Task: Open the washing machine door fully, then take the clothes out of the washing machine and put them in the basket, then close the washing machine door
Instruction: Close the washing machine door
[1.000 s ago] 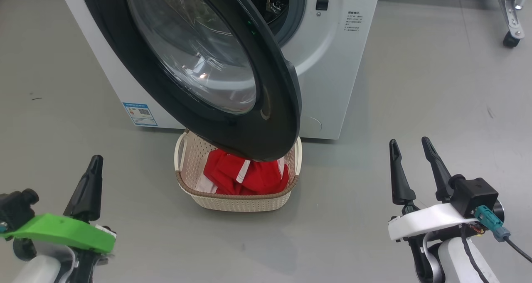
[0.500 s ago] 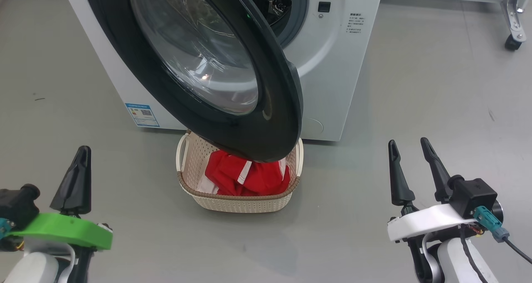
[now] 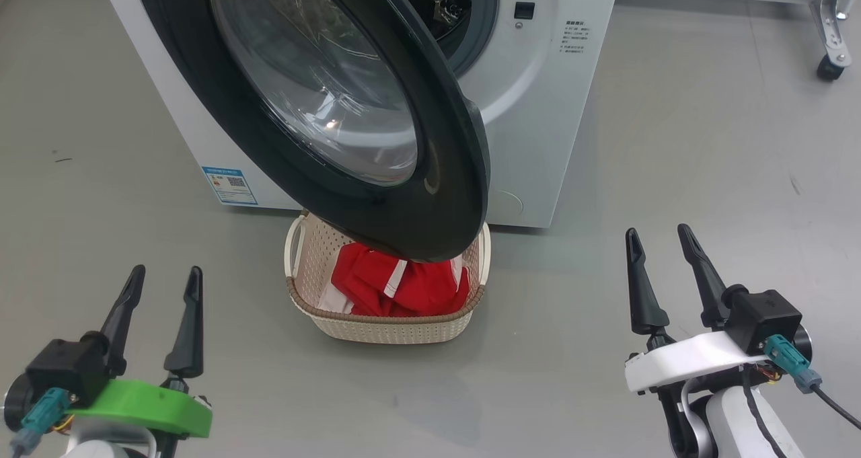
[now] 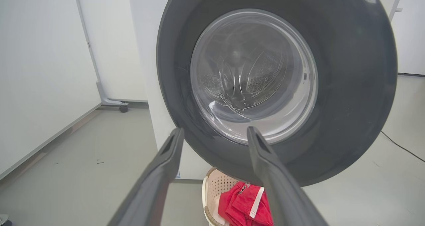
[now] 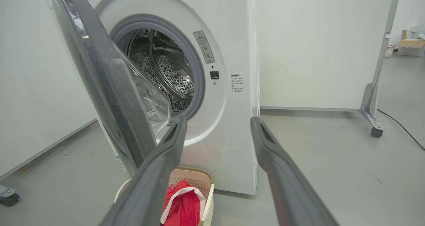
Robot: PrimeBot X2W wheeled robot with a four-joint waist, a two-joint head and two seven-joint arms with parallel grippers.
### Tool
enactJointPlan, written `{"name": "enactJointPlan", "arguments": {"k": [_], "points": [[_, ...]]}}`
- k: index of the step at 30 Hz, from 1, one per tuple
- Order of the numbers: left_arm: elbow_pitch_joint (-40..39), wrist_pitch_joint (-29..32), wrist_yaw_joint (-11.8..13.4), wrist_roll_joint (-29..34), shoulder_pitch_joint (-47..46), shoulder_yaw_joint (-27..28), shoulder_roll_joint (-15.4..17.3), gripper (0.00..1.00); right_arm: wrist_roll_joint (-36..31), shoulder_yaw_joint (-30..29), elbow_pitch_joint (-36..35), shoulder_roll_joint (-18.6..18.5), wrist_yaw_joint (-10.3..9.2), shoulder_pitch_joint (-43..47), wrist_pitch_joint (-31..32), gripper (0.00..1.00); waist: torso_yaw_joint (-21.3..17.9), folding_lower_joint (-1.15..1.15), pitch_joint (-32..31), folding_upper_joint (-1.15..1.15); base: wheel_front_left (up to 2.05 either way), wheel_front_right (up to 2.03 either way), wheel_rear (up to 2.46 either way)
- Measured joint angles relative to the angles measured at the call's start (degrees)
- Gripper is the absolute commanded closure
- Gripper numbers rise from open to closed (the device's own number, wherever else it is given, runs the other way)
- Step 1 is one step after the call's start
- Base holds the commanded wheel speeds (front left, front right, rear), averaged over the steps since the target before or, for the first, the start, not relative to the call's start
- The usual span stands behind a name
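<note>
Left of the cream perforated basket (image 3: 383, 320), the left gripper (image 3: 167, 270) was seen with two long, tapered dark fingers (image 3: 185, 330) set on a bright green curved bracket (image 3: 141, 407). A black boxy camera block (image 3: 67, 370) and a teal connector (image 3: 40, 407) were mounted beside it. Right of the basket, the right gripper (image 3: 656, 229) was fitted likewise on a white bracket (image 3: 686, 360). There a black cable (image 3: 834, 404) was trailed beside a pale rounded forearm (image 3: 740, 424).

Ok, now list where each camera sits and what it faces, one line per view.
Head view: above, looking down at the washing machine door and basket; left gripper and right gripper, both open, at the lower corners.
Left wrist view: low, facing the door head-on; its own fingers rise from the bottom.
Right wrist view: low, facing the washing machine's open drum; own fingers show.
Shared: all three show the red clothes in the basket.
</note>
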Motion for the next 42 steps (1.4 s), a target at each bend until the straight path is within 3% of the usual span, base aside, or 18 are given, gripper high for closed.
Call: {"name": "enactJointPlan", "arguments": {"k": [14, 39, 41, 42], "points": [[-0.9, 0.0, -0.7, 3.4, 1.1, 2.7, -4.4, 0.0, 0.1, 0.1, -0.1, 0.0, 0.0, 0.0, 0.0, 0.0, 0.1, 0.0, 0.6, 0.0, 0.0, 0.0, 0.0], [-0.2, 0.0, -4.2, 7.8, 2.4, 5.7, -8.2, 0.0, -0.2, 0.2, -0.1, 0.0, 0.01, 0.0, 0.0, 0.01, 0.2, 0.0, 1.1, 0.0, 0.0, 0.0, 0.0], [-0.2, 0.0, -4.5, 8.4, 2.4, 5.9, -8.4, 0.0, -0.9, 0.6, -0.6, -0.1, 0.03, -0.1, 0.0, 1.0, 0.2, 0.0, 1.2, 0.0, 0.0, 0.0, 0.0], [-0.2, 0.0, -4.7, 8.6, 2.4, 6.0, -8.6, 0.0, -1.8, 1.4, -1.3, -0.4, 0.33, -0.3, 0.0, 1.0, 0.3, 0.0, 1.6, 0.0, 0.0, 0.0, 0.0]]}}
